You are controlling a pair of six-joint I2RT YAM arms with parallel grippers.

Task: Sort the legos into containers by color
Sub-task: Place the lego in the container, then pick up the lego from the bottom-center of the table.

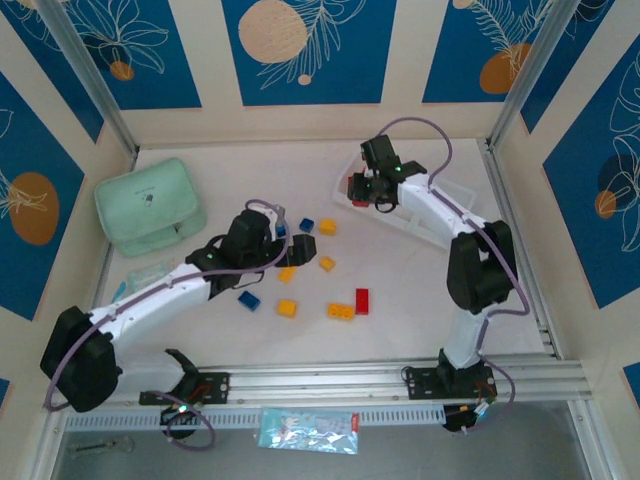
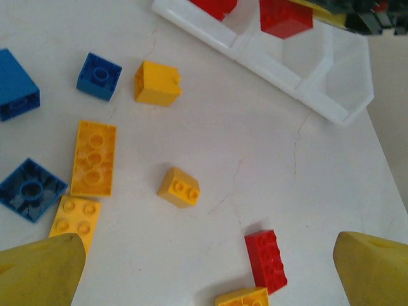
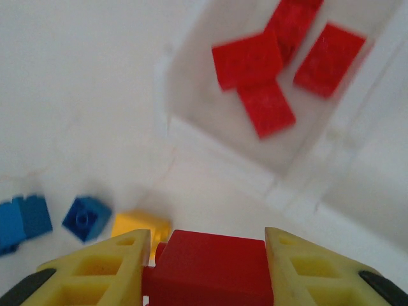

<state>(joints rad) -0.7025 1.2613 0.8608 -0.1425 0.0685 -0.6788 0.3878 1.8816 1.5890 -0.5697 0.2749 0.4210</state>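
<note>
My right gripper [image 3: 205, 255] is shut on a red lego [image 3: 213, 268] and hangs just short of the white tray's end compartment [image 3: 191, 137], which holds several red legos [image 3: 268, 70]. From above, this gripper [image 1: 372, 195] hovers over the left end of the tray [image 1: 400, 222]. My left gripper [image 2: 207, 271] is open, its yellow fingertips [image 2: 44, 268] wide apart above the table with nothing between them. Below it lie loose legos: a small yellow one [image 2: 179, 187], a red one [image 2: 266, 261], a long yellow one [image 2: 94, 158], blue ones [image 2: 99, 76] and another yellow one [image 2: 157, 83].
A mint green zip case [image 1: 150, 205] sits at the back left. Loose legos are scattered mid-table between the arms, among them a red one [image 1: 362, 300] and a yellow one [image 1: 340, 311]. A plastic bag [image 1: 305, 430] lies below the front rail.
</note>
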